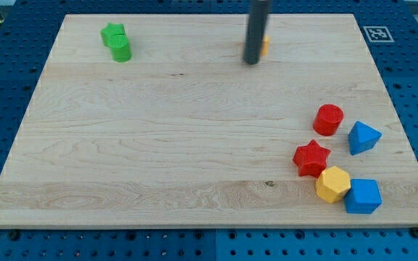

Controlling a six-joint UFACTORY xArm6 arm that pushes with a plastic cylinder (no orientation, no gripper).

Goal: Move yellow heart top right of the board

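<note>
The rod's tip [252,62] touches the mostly hidden yellow block [265,46], which peeks out at its 2 o'clock; the rod carries no jaws.

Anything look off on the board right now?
Nothing damaged or spilled. My tip sits at the view's top centre, hiding nearly all of a yellow block just right of it; its shape can't be told. The other blocks lie flat on the board.

My tip [251,63] ends a straight, round rod, dark grey to nearly black, with a smooth matte surface. A faint paler sheen runs lengthwise down its side. The rod keeps one even thickness from 12 o'clock, where the frame cuts it off, to its blunt, flat end.
</note>
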